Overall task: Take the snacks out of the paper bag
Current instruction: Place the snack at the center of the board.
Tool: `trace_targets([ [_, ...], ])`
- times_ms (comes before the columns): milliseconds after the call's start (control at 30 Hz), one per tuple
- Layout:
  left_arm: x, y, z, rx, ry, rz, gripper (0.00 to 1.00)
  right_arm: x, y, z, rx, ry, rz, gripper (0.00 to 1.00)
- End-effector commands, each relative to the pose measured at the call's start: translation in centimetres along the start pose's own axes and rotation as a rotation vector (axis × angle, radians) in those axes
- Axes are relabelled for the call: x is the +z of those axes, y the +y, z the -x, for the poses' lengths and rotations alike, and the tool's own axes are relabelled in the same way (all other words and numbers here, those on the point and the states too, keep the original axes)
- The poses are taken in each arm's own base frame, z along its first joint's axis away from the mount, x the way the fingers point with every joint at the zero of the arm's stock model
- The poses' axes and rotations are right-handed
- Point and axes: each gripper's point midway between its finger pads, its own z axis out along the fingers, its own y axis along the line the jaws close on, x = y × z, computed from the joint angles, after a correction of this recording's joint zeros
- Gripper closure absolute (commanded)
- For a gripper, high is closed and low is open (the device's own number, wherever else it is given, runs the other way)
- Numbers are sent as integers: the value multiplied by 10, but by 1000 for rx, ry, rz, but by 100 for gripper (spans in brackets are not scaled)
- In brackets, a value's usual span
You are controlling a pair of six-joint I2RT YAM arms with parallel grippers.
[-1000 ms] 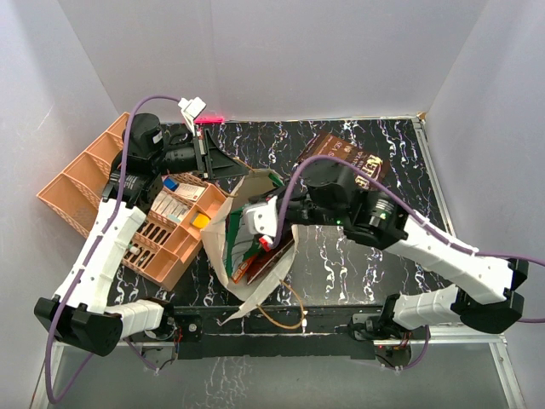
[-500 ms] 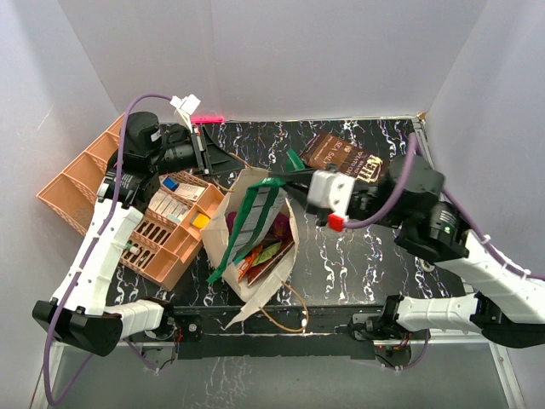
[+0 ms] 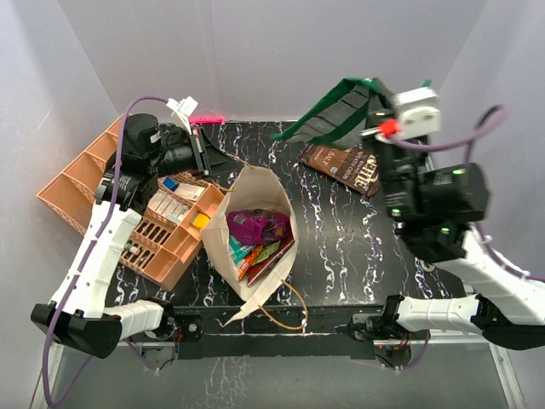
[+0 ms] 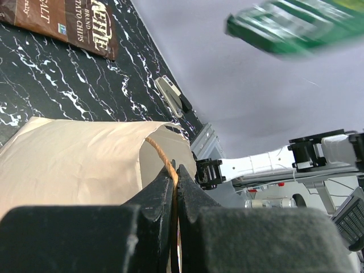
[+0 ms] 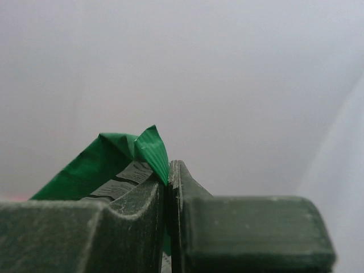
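The cream paper bag (image 3: 223, 228) lies open on the black table with purple, orange and teal packets (image 3: 258, 230) inside. My left gripper (image 3: 217, 162) is shut on the bag's tan loop handle (image 4: 162, 159) at the bag's far rim (image 4: 85, 165). My right gripper (image 3: 375, 95) is shut on a green packet (image 3: 336, 111) and holds it high above the table's back right. The green packet also shows in the left wrist view (image 4: 296, 25) and the right wrist view (image 5: 119, 156). A dark-brown pouch (image 3: 349, 166) lies flat on the table below it.
An orange compartment tray (image 3: 81, 179) with small boxes stands at the left, against the bag. A second tan handle (image 3: 285, 315) loops out at the bag's near end by the table's front edge. White walls close in the back and sides.
My right gripper pulled the green packet out of the bag and lifted it up and to the back right. The left gripper kept hold of the handle.
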Motion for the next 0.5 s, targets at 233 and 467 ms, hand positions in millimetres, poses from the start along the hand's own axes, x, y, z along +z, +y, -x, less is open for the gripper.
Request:
trace_targets([
  [233,-20,-30,12,53,-70,-23,100,23,-28,-233,-129,525,-257,93],
  [467,-23,-31,13,61,-64,-7,100,27,-1,-329,112,691,-206,93],
])
